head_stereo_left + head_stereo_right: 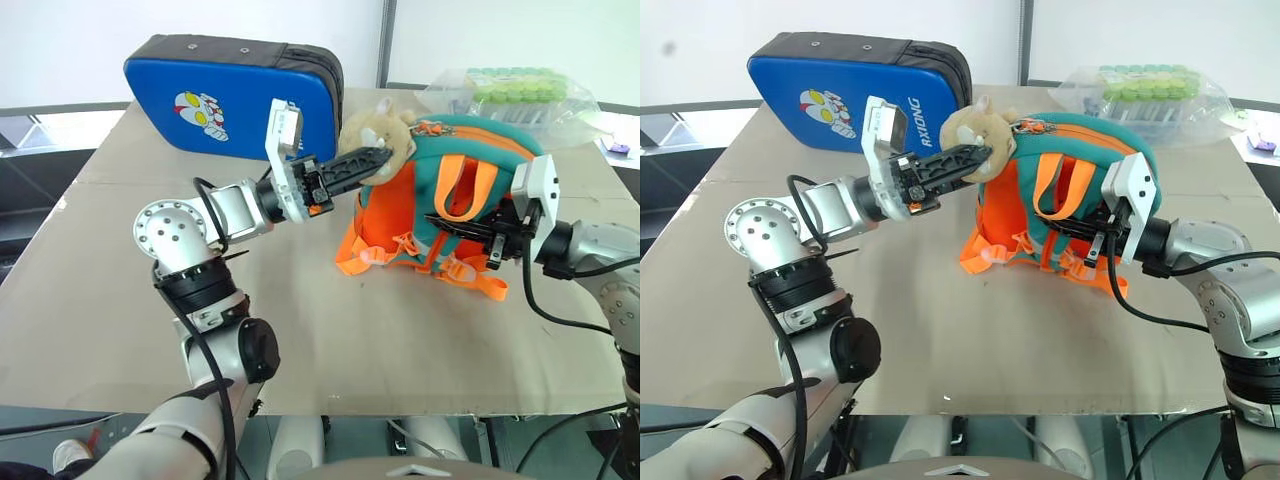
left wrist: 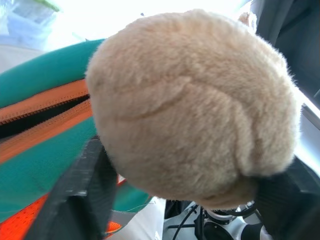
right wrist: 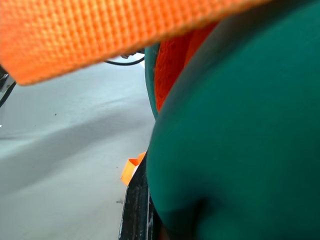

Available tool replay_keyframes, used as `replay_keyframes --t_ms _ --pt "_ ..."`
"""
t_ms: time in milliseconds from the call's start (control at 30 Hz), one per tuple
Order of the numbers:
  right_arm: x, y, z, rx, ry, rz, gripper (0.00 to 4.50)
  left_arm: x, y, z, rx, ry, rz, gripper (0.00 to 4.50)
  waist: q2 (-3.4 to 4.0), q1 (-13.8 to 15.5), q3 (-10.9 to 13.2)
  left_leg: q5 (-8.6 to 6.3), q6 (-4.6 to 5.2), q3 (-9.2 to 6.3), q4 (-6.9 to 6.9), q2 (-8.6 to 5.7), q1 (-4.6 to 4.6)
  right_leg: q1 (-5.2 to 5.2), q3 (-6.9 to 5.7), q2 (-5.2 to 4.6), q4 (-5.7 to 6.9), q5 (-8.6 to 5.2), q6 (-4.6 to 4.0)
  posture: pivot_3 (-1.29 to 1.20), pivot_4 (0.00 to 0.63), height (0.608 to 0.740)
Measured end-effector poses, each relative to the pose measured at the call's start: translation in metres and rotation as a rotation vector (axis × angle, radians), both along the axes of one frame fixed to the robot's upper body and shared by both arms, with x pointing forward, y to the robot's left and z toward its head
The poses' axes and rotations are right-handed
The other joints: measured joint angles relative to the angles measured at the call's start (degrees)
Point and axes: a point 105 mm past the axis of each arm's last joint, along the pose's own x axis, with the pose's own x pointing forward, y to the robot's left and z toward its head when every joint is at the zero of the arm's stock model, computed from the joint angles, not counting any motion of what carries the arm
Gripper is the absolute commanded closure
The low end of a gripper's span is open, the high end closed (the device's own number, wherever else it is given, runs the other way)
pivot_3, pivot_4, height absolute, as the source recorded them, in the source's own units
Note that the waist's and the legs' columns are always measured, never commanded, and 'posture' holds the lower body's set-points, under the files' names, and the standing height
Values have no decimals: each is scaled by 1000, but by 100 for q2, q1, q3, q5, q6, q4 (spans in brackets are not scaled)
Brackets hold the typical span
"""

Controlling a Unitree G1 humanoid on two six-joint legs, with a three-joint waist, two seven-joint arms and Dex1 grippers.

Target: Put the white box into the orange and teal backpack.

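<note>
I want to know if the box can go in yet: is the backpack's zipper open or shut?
Open, at least partly: on the backpack, a dark gap shows between the orange zipper edges. How far it runs, I cannot tell.

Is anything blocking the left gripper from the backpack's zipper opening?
Yes. The plush bear sits between the left gripper's fingers, right in front of the backpack's zipper opening. The right gripper is shut on the backpack's teal back.

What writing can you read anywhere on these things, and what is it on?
"RXIONG": white letters on the blue padded case, beside its cartoon figure; the first letters are hidden behind the robot's left arm.
Packet of green-capped tubes: any print is too small to read.
Backpack: no writing visible.
</note>
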Motion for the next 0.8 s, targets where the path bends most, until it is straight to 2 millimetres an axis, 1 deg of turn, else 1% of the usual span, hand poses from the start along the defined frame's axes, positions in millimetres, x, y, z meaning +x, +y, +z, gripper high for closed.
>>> replay_keyframes --t_ms 33,100,133,167,233,267,300,367,400,500,533,600,667,800 --pt "1 0 1 11 -1 -15 4500 -2 3 4 -24 -14 -2 2653 0 -12 0 0 0 -1 -2 1 1 0 0 2 1 0 0 0 150 740" --pt "3 0 4 61 10 -32 4500 -3 9 11 -63 -36 5 3525 0 -16 0 0 -1 -4 -4 2 0 -1 -2 2 1 0 -1 0 150 740" --pt "4 1 6 96 18 -40 4500 -4 13 16 -91 -48 12 3668 0 -16 0 0 -1 -4 -4 3 -1 -1 -2 2 2 0 -1 0 150 740" --pt "7 0 9 161 42 -61 4500 -2 20 25 -144 -62 32 4078 0 -14 0 0 -1 -5 -5 3 -1 -1 -3 2 2 0 -1 0 150 740" --pt "11 -2 15 237 51 -94 4500 2 31 30 -175 -60 76 4309 0 -19 0 0 -1 -3 -5 3 -1 -2 -2 1 2 0 -1 0 150 740" --pt "13 -6 18 267 48 -121 4500 5 37 29 -161 -52 106 4365 1 -27 0 0 -1 -1 -6 2 -1 -3 0 1 2 0 -1 0 150 740" --pt "19 -13 24 316 40 -171 4500 7 47 24 -138 -39 150 4368 1 -38 0 0 -1 3 -6 2 0 -3 2 0 2 0 -1 0 150 740" --pt "24 -21 28 346 37 -217 4500 8 54 16 -125 -14 184 4368 1 -36 0 0 -2 6 -7 2 0 -3 3 -1 1 0 -1 0 150 740" --pt "27 -25 30 374 38 -246 4500 10 61 7 -112 13 220 4369 1 -36 0 0 -2 6 -9 2 1 -3 3 -2 0 0 -1 0 150 740" --pt "36 -36 35 438 38 -322 4500 19 80 -30 -76 125 351 4369 2 -40 -1 1 -2 11 -13 3 3 -7 5 -2 2 0 -1 0 150 740" --pt "39 -39 36 450 37 -349 4500 22 87 -48 -54 179 416 4369 2 -38 -1 1 -2 10 -13 3 2 -7 5 -2 2 0 -2 0 150 740" --pt "43 -41 36 458 39 -380 4500 26 94 -72 -4 250 499 4373 1 -20 -1 0 -2 9 -12 3 -1 -7 2 -3 2 1 -2 0 150 740" --pt "48 -44 38 467 42 -408 4500 26 94 -91 76 286 553 4375 1 3 -1 0 -2 14 -10 1 0 -6 4 -8 1 1 -2 0 150 740" --pt "56 -45 41 499 48 -450 4500 24 79 -119 178 328 598 4375 0 9 -4 0 -1 20 -7 -1 2 -5 10 -11 0 1 -2 0 150 740"
